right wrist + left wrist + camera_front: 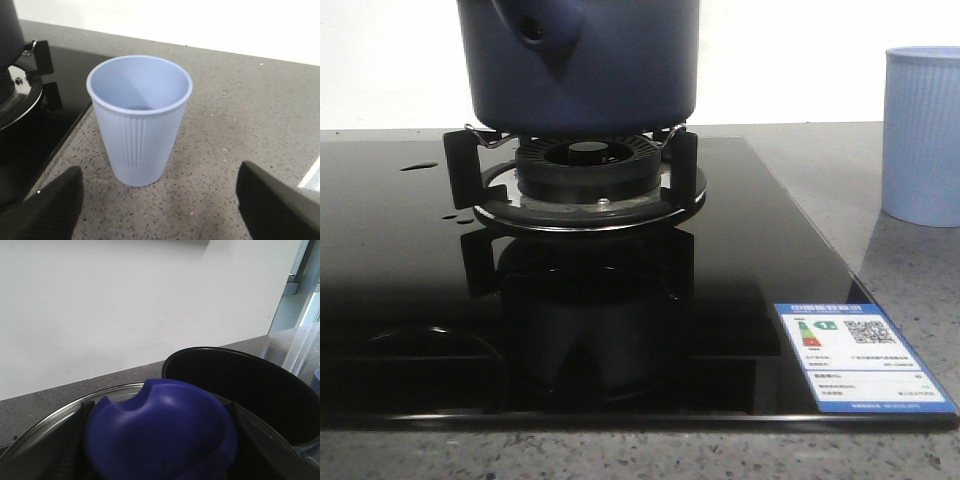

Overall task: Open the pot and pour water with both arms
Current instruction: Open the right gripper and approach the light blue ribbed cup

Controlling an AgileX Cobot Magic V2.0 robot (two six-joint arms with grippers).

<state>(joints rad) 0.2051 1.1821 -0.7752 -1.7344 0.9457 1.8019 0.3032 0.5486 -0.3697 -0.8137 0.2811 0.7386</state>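
The dark navy pot (580, 60) stands on the gas burner, its handle stub with a round hole (533, 30) facing me. In the left wrist view my left gripper (157, 437) is shut on the blue knob (160, 430) of a glass lid with a metal rim (50, 412). The lid is held off the pot, whose open dark inside (240, 385) shows beyond it. My right gripper (160, 200) is open and empty, low over the counter, with the pale blue ribbed cup (139, 115) standing just ahead between its fingers. Neither gripper shows in the front view.
The burner ring and pot stand (590, 185) sit on a black glass hob (410, 300) with an energy label (860, 360) at its front right. The cup (922, 135) stands on the grey speckled counter right of the hob. A white wall is behind.
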